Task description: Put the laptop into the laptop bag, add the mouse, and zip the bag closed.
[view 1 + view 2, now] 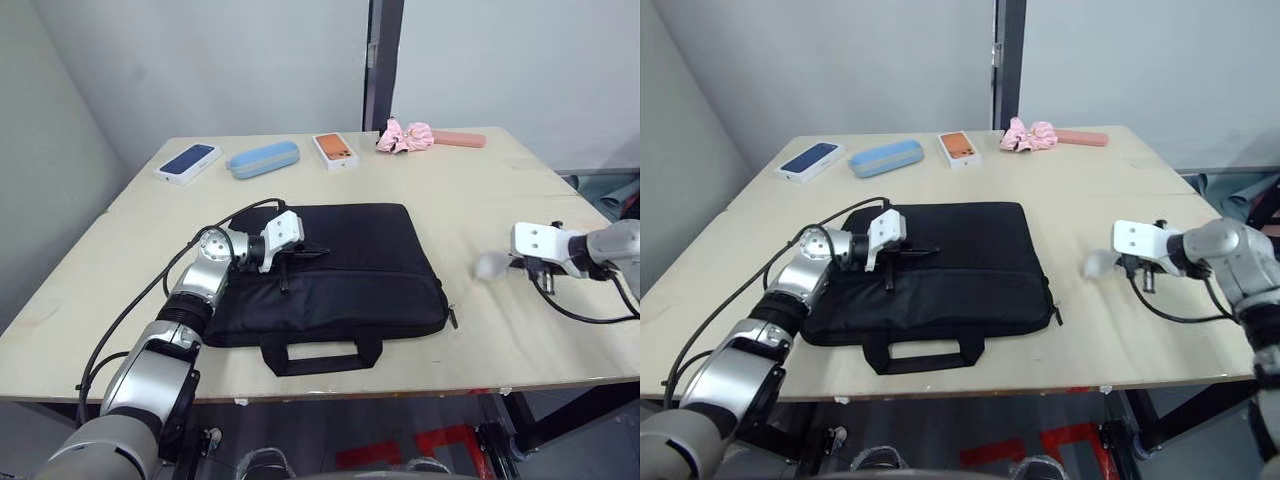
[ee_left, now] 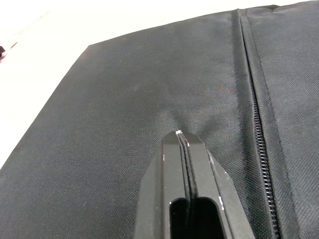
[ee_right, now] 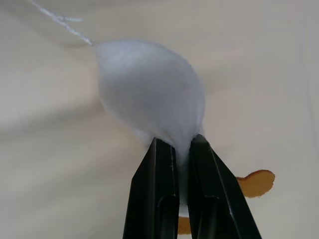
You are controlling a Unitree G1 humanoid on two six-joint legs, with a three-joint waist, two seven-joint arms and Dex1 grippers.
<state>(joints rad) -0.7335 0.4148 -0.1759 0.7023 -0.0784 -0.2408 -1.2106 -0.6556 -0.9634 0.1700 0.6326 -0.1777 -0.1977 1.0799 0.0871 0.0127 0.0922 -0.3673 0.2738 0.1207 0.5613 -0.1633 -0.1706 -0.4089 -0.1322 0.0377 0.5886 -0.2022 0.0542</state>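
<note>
The laptop bag (image 1: 330,270) lies flat near the front of the counter (image 1: 470,200), handles (image 1: 320,352) toward the front edge. The left gripper (image 2: 185,144) rests on the bag's top panel beside the zipper (image 2: 260,129), its fingers pressed together on nothing. Well to the right, the right gripper (image 3: 183,147) pinches a puffy white lump (image 3: 149,89) with a thin white thread.
</note>
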